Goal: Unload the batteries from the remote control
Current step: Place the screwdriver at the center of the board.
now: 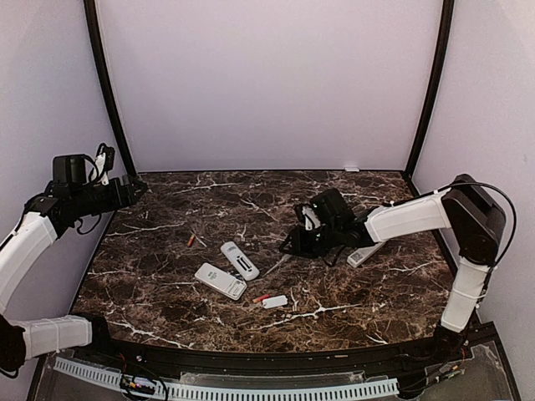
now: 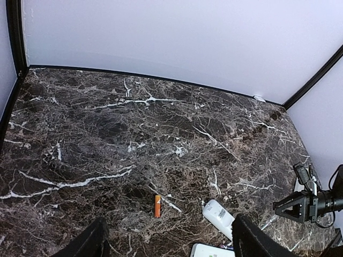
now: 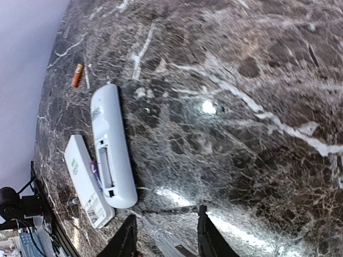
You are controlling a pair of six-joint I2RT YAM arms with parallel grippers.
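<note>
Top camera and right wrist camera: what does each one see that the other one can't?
Only the top view shows the right arm, a third remote partly under that arm, and a red battery beside a small white cover. Only the right wrist view shows a purple battery tucked between the open remote and the remote beside it. Both show those two remotes and the orange battery.
</note>
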